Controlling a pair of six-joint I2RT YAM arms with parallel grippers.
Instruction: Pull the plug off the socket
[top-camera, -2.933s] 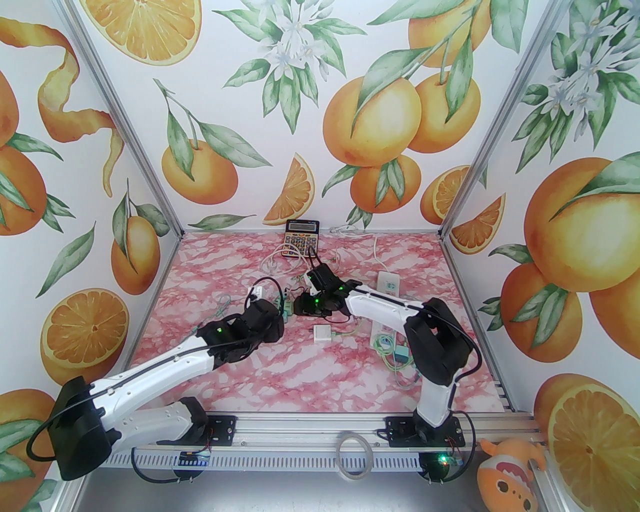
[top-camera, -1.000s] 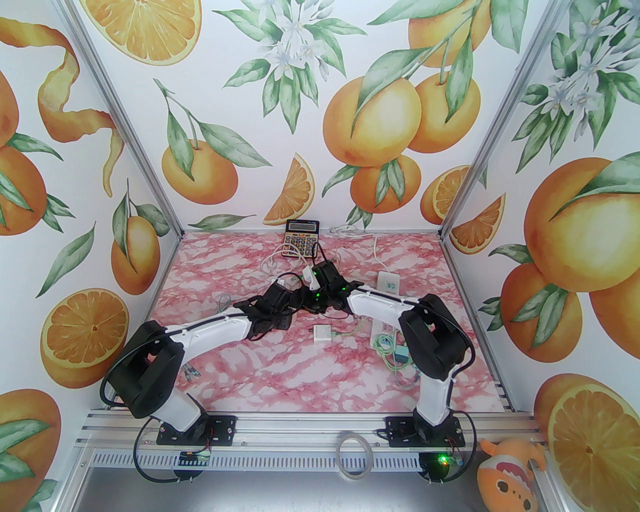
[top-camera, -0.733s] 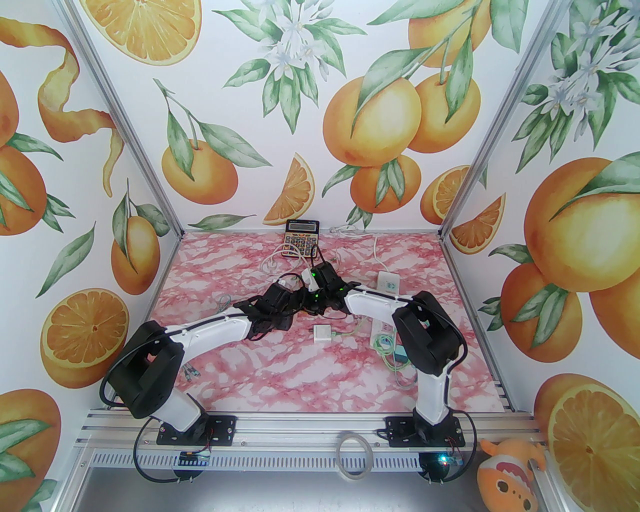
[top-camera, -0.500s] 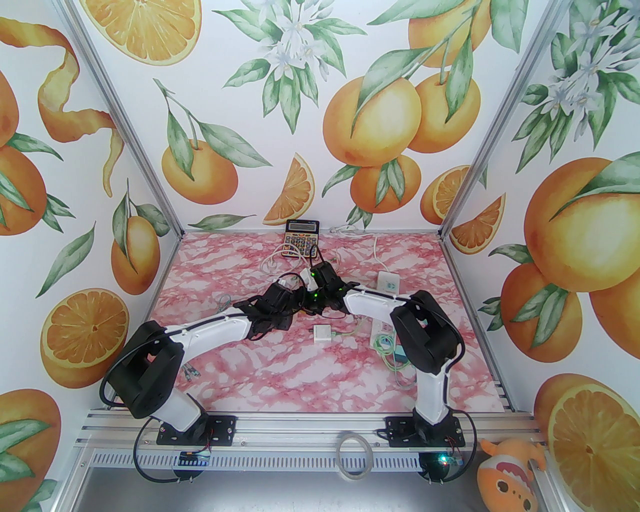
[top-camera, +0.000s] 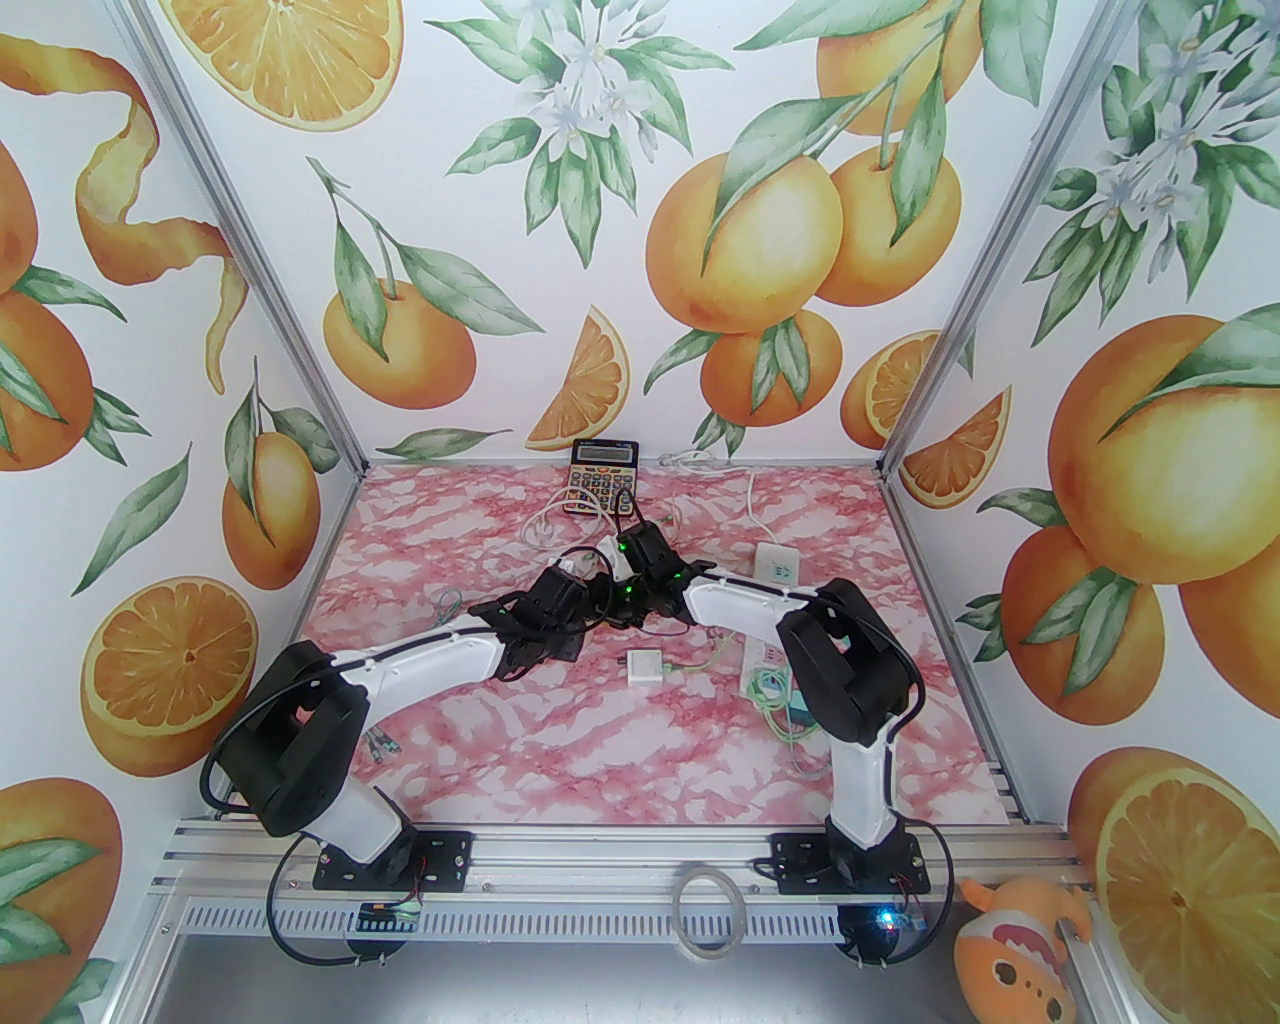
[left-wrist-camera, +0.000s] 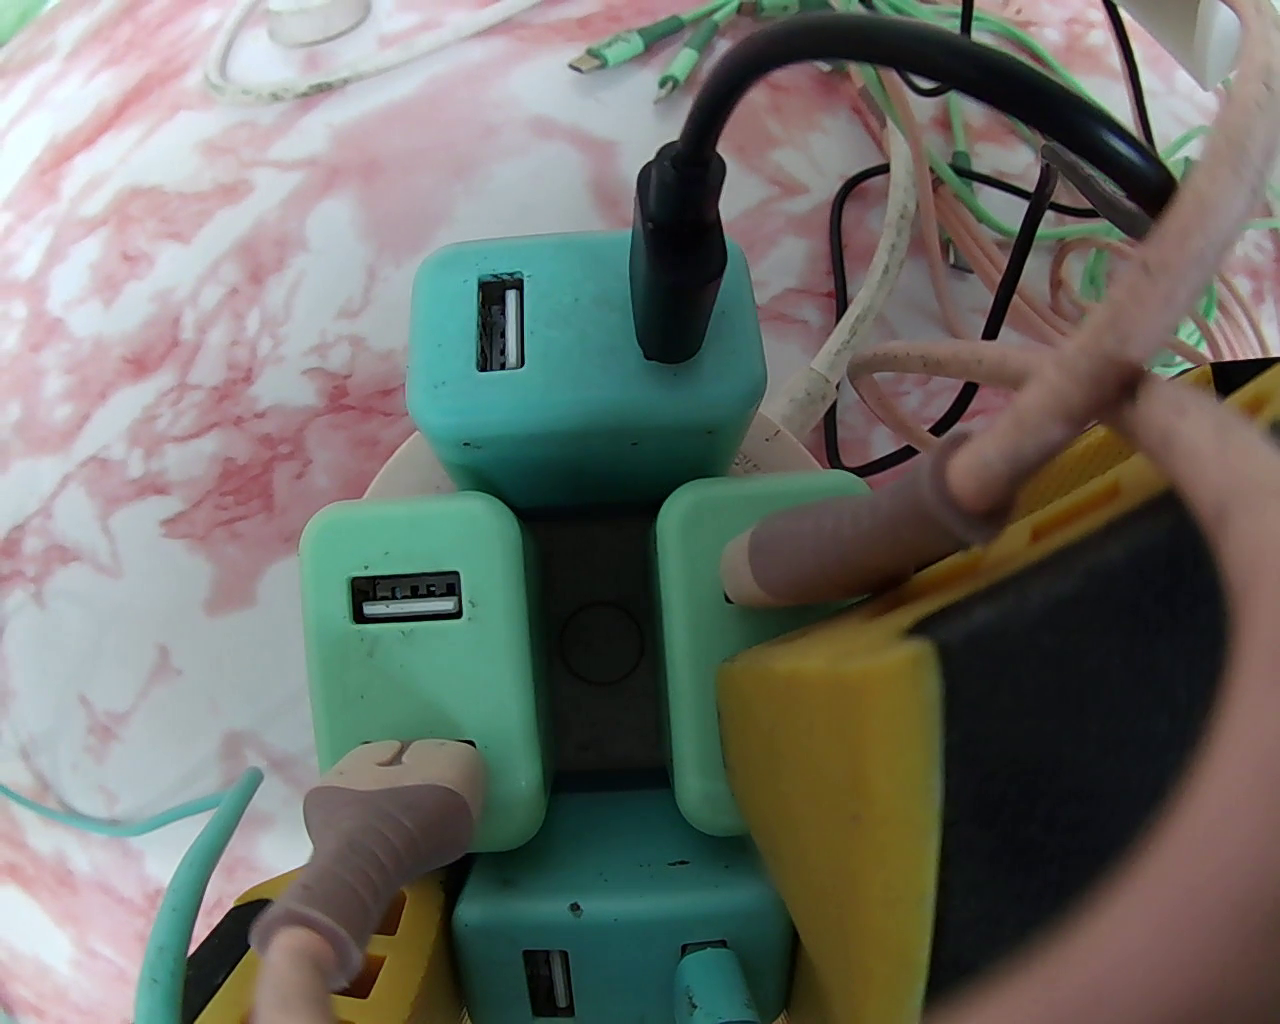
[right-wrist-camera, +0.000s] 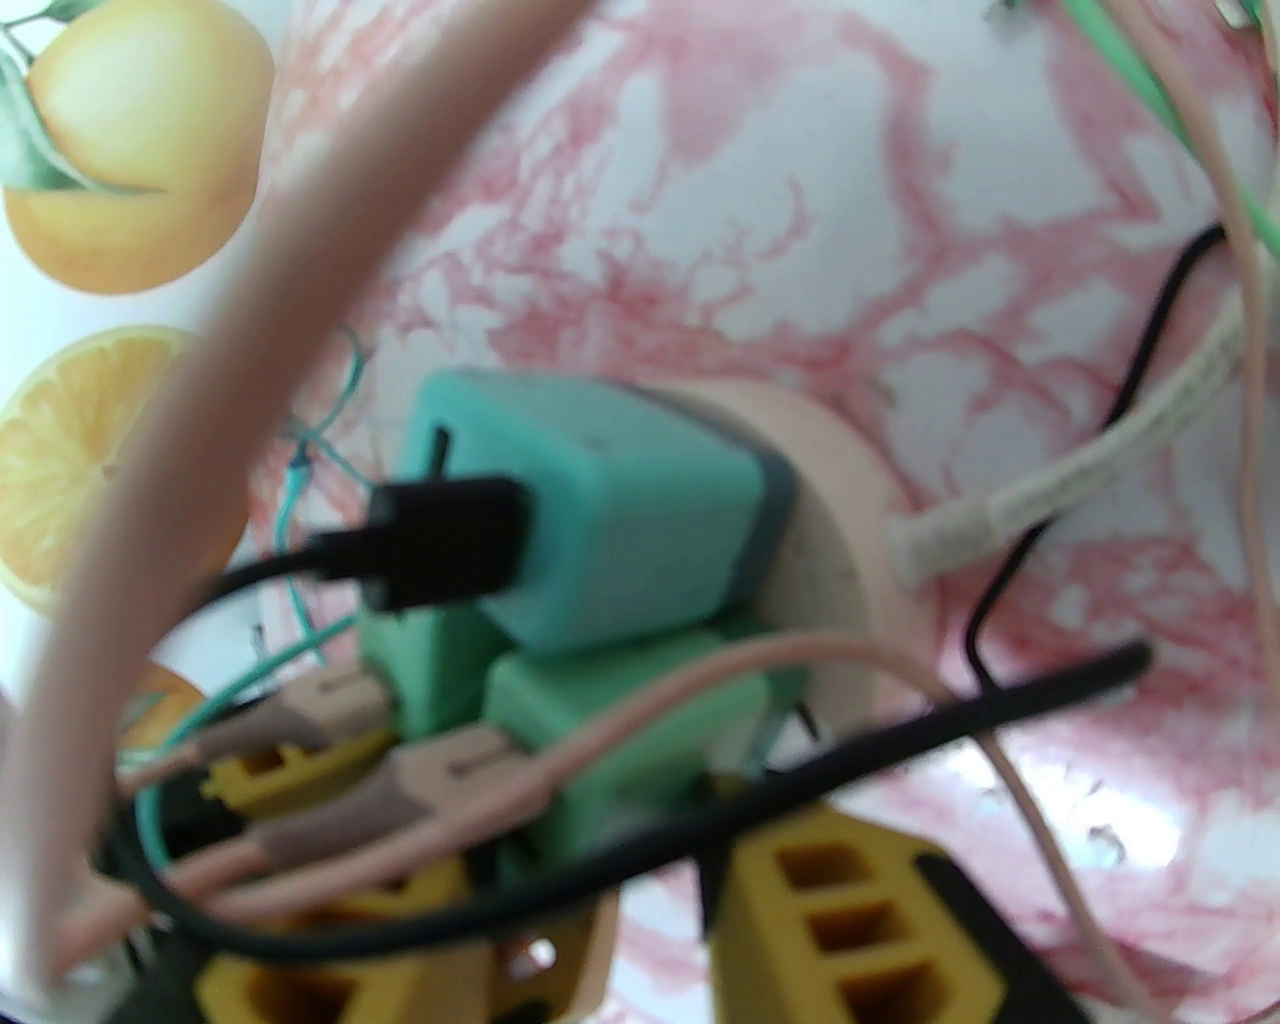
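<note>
While the left gripper (left-wrist-camera: 575, 830) clamps the near teal plug (left-wrist-camera: 620, 910) on the socket (right-wrist-camera: 840, 520), I cannot tell whether the right gripper (right-wrist-camera: 640, 900) grips anything

**Bright, Even Light; Right Wrist View Soft**

From above, the enclosure was brightly and evenly lit, and the arms cast only faint, soft shadows on the counter (top-camera: 560, 740). The left wrist view was sharp at the centre and bowed at its edges, with a pink cable (left-wrist-camera: 1190, 240) blurred near the lens. The right wrist view was soft throughout, its black plug (right-wrist-camera: 440, 545) and near pink loop (right-wrist-camera: 210, 400) smeared.
</note>
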